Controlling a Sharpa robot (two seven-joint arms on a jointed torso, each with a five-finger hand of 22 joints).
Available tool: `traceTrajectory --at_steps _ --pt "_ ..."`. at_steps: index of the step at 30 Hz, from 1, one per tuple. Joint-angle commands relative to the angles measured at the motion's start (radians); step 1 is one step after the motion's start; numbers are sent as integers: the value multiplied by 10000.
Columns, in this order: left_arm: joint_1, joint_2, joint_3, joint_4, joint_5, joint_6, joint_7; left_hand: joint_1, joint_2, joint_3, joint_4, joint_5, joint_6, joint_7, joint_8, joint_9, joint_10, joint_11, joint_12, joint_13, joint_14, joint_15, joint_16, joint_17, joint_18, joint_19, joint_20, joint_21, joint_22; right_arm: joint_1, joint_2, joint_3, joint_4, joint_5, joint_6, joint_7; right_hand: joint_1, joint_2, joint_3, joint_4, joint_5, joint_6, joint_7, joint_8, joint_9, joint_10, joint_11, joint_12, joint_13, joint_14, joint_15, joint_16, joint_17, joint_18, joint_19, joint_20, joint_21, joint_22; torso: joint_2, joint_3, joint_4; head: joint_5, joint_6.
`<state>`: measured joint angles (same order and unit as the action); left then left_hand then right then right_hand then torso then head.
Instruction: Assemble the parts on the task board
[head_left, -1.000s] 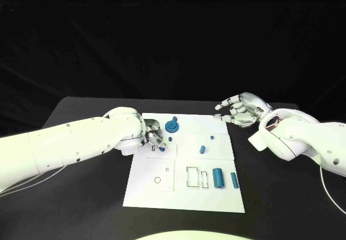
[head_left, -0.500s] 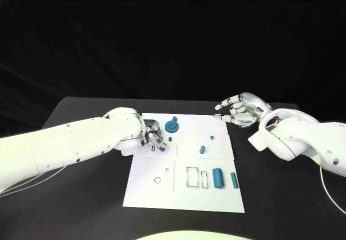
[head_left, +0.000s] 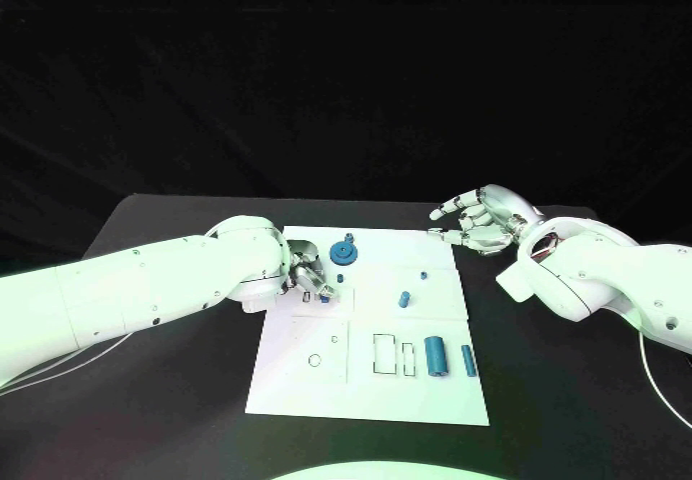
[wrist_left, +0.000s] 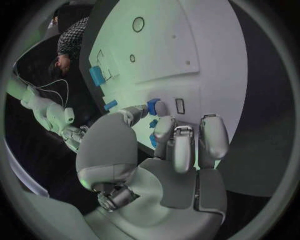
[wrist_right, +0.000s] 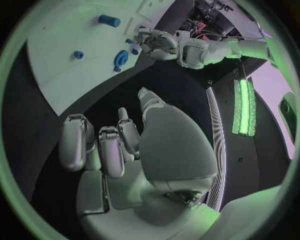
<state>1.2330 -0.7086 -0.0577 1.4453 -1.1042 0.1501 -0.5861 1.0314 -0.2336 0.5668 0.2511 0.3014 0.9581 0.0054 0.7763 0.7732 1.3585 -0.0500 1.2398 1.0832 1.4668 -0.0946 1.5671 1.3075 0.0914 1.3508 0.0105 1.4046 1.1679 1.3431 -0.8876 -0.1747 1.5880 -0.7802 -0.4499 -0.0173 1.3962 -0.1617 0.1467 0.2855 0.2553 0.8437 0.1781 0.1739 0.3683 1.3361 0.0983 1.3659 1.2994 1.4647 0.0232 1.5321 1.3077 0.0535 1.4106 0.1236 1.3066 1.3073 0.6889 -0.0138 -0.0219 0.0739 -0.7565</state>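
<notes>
Left hand (head_left: 306, 277) at the board's (head_left: 375, 395) left edge, fingertips pinching a small blue part (wrist_left: 152, 106) above the board. Right hand (head_left: 482, 222) holding nothing, fingers apart, above the table (head_left: 173, 230) beside the board's far right corner.

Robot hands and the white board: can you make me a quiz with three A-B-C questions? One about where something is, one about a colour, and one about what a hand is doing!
1. Where is the right hand?
A) over the middle of the white board
B) beside the board's far right corner
C) at the board's near edge

2. What colour are the small pieces on the board?
A) red
B) yellow
C) blue

3. What is the left hand doing?
A) pinching a blue piece
B) lying flat and empty
C) lifting the board

Answers: 1 B, the head view shows it off that corner, empty. 2 C, every piece looks blue. 3 A, its wrist view shows fingertips closed on the piece.
</notes>
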Motion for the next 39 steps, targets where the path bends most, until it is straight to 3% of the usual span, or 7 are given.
traceTrajectory --at_steps 1,11,21,26,31,34,39 --pt "-15 8 -10 8 76 131 -28 -62 3 -129 36 -60 25 64 -51 14 12 -26 50 9 1038 -79 33 2624 -106 46 3 -31 12 -7 -7 0 12 -32 102 100 -31 45 15 21 -11 38 -9 39 8 0 -56 -52 -10 750 -53 -61 1339 169 -68 -6 -33 437 -3 -6 -2 2 7" --pt "-16 -95 55 109 20 -25 -21 -51 -37 -599 323 -55 40 73 -95 37 -5 -17 23 -7 1029 -74 20 2597 -104 45 6 -42 10 -9 -4 0 -2 -31 101 115 -51 48 12 26 -12 37 -9 37 7 3 -57 -50 -10 747 -54 -67 1327 169 -67 -9 -34 438 1 -16 -1 -11 49" --pt "-7 -178 294 177 48 -93 3 -204 -34 -1006 407 -45 22 99 -137 55 -48 4 -25 -57 1019 -60 2 2561 -106 48 17 -47 18 -22 18 0 -30 -12 84 169 -51 48 12 26 -12 37 -9 37 7 3 -57 -50 -10 747 -54 -67 1327 169 -67 -9 -34 438 -16 -6 1 20 78" --pt "0 -231 445 205 49 -69 -10 -269 -34 -1145 411 -57 16 103 -152 60 -62 9 -41 -75 1014 -55 -5 2546 -107 50 21 -48 22 -26 23 0 -42 -3 92 175 -68 56 12 29 -11 32 -9 33 5 11 -57 -44 -3 744 -55 -72 1317 171 -70 -10 -44 432 -12 -3 -2 21 88" --pt "10 -305 741 191 101 -51 -15 -289 -36 -1196 411 -67 8 106 -161 62 -85 13 -72 -117 1005 -53 -19 2518 -100 32 23 -63 -11 -28 25 0 -53 3 94 182 -68 56 12 29 -11 32 -9 33 5 11 -57 -44 -3 744 -55 -72 1317 171 -70 -10 -44 432 3 -3 -9 18 114" --pt "52 -355 902 100 184 -82 21 -203 -9 -1314 391 -49 -124 142 -236 59 -255 42 -268 -368 973 -33 -71 2413 -71 -60 38 -139 -160 -29 25 0 -61 5 94 181 -68 56 12 29 -11 32 -9 33 5 11 -57 -44 -3 744 -55 -72 1317 171 -70 -10 -44 432 -5 -1 -8 19 128" --pt "217 -324 1047 -291 303 -151 148 194 103 -1568 398 45 -632 379 -661 -70 -837 238 -881 -1136 898 122 -191 2188 21 -373 160 -412 -654 -29 27 0 -75 6 92 175 -68 56 12 29 -11 32 -9 33 5 11 -57 -44 -3 744 -55 -72 1317 171 -70 -10 -44 432 -3 3 0 17 139"
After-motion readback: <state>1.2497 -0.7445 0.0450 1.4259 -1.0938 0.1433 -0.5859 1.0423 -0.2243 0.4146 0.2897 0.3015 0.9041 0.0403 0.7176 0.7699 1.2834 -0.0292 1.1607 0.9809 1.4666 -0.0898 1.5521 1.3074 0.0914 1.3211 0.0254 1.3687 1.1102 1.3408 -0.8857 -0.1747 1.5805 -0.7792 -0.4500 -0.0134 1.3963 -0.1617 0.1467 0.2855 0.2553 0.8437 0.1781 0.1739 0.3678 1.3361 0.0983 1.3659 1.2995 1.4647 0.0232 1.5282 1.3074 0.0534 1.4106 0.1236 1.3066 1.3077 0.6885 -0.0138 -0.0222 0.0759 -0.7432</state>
